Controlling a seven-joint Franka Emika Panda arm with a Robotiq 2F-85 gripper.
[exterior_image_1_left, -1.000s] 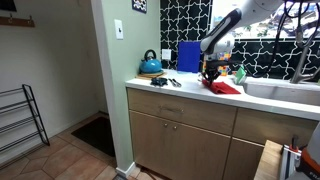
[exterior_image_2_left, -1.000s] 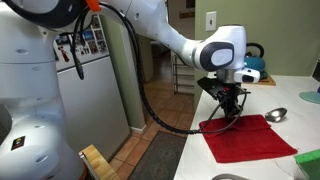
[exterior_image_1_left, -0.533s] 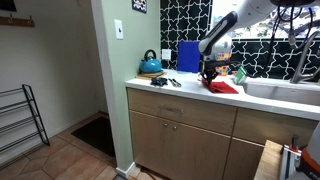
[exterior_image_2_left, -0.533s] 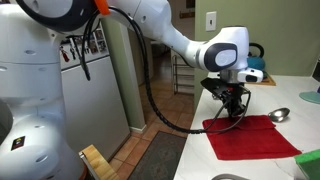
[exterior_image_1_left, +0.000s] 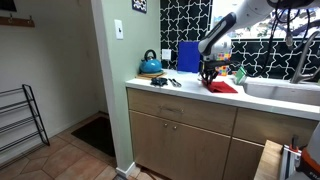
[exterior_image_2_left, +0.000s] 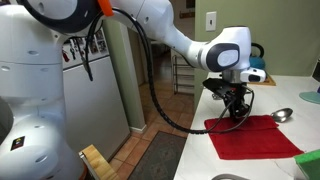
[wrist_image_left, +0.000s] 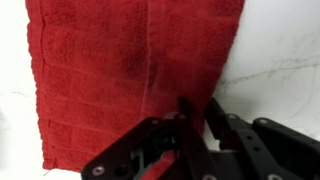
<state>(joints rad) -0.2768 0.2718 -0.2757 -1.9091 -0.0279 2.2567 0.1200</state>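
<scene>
hovering claw at the edge of a red towel

the towel (exterior_image_2_left: 256, 138) lay spread flat on the white counter (exterior_image_2_left: 292, 96), near its front edge, and showed in both exterior views (exterior_image_1_left: 224, 87). in the wrist view it (wrist_image_left: 110, 70) filled the left and upper part of the picture, with bare marbled counter (wrist_image_left: 280, 60) to its right.

the claw (exterior_image_2_left: 236, 119) pointed down at the middle of the towel's far edge, its tips at or just above the cloth. from the wrist the fingers (wrist_image_left: 186, 118) stood narrow, only a slim gap between them, right over the towel's edge (wrist_image_left: 198, 115). whether they pinched any cloth, i could not tell.

a spoon (exterior_image_2_left: 279, 115) lay just beyond the towel's far edge. in an exterior view a blue board (exterior_image_1_left: 188, 56) leaned against the tiled wall behind the claw (exterior_image_1_left: 210, 76), a teal kettle (exterior_image_1_left: 150, 65) stood further along the counter (exterior_image_1_left: 190, 92), and a sink (exterior_image_1_left: 282, 90) sat on the towel's other side. wooden cabinets (exterior_image_1_left: 180, 130) ran under the counter. a fridge (exterior_image_2_left: 90, 90) stood well apart across the room.
</scene>
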